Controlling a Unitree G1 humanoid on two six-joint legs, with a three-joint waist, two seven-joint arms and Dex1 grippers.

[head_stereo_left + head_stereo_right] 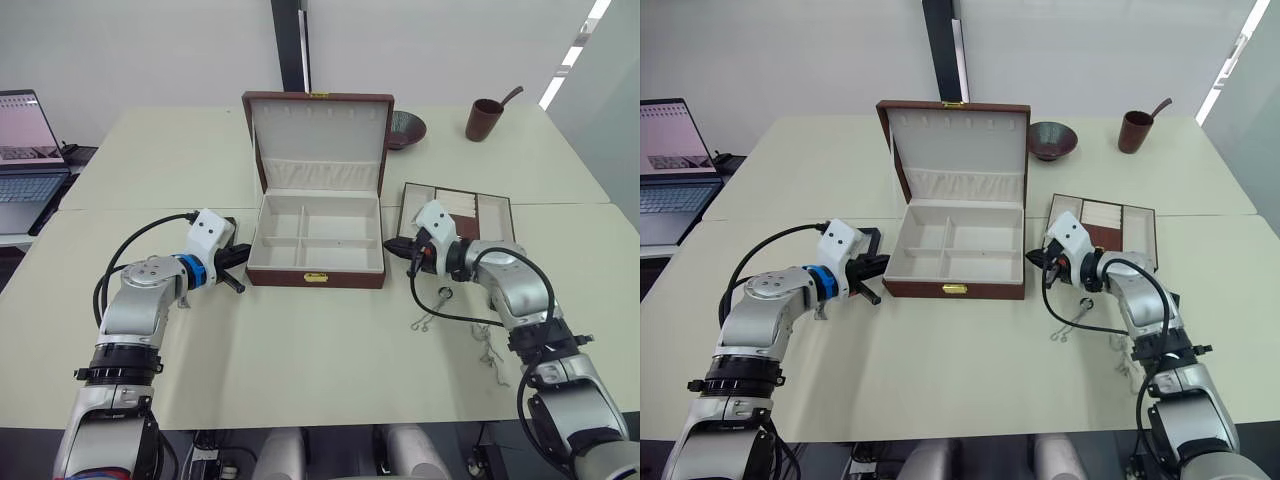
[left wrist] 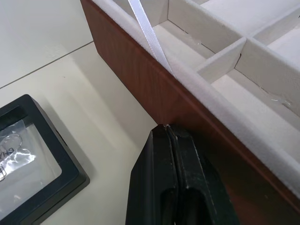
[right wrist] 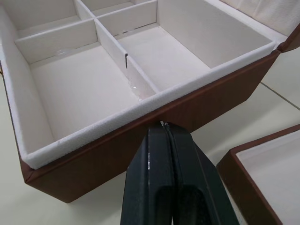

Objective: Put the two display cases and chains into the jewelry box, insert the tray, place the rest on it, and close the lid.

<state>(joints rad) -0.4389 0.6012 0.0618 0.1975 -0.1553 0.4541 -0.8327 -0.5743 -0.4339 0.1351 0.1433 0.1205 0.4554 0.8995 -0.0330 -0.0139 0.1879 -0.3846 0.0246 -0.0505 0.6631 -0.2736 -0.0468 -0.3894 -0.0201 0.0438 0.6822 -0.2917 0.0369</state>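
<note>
A laptop sits at the far left edge of the scene, beyond the table. The left arm reaches forward and bends inward at the elbow, so its forearm lies low over the table and points at the left wall of the jewelry box. The left tool is clenched on nothing, its tips pressed against that brown wall just below the padded rim. A black display case with a clear window lies flat on the table just beside this tool. The jewelry box stands in the middle with its lid upright and its four cream compartments bare. The right arm mirrors the left, forearm low and turned inward. The right tool is likewise clenched and empty, its tips touching the box's right wall. Behind this arm lies the tray, flat on the table, and chains lie loose near the forearm. A dark bowl and a brown cup stand far back.
</note>
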